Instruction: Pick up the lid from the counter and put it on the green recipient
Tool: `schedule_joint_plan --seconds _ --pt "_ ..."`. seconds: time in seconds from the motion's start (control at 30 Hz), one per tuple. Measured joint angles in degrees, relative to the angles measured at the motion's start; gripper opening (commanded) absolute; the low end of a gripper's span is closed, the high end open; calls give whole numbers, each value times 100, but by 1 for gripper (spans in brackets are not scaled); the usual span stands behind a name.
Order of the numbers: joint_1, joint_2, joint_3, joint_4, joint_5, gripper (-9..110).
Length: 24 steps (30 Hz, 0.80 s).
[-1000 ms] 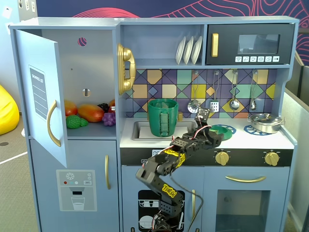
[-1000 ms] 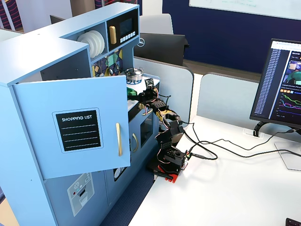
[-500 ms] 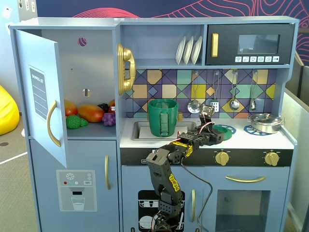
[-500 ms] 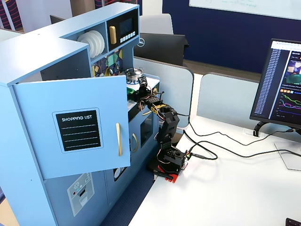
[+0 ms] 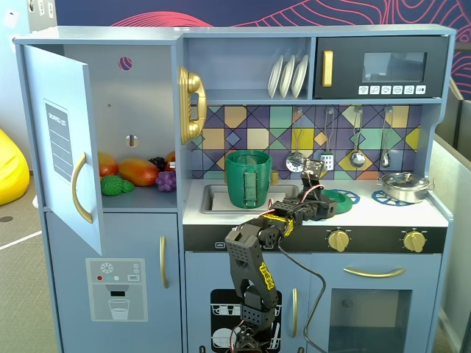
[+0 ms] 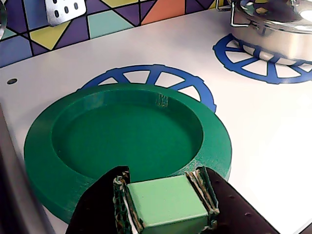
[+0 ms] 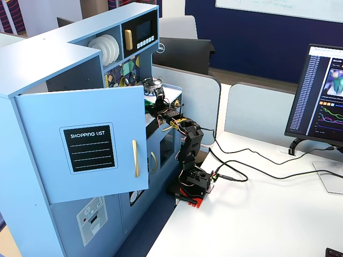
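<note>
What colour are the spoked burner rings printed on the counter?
The burner rings are blue on a white counter. The wrist view shows this best.

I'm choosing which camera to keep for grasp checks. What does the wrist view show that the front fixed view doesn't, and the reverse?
Only the wrist view shows the gripper shut on a pale green block, apparently the knob, at the near edge of the lid, and that the lid's centre is recessed.

Only the front fixed view shows the green pot standing in the sink, the arm's whole pose, and the open cupboard holding toy fruit.

Both show the lid lying on the blue burner ring and the silver pot on the other ring.
</note>
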Motion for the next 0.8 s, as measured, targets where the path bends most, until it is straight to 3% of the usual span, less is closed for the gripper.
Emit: schedule_joint_plan --seconds 0.33,0.8 --pt "26 88 -325 105 -35 0" --pt "-905 1099 -2795 2312 70 0"
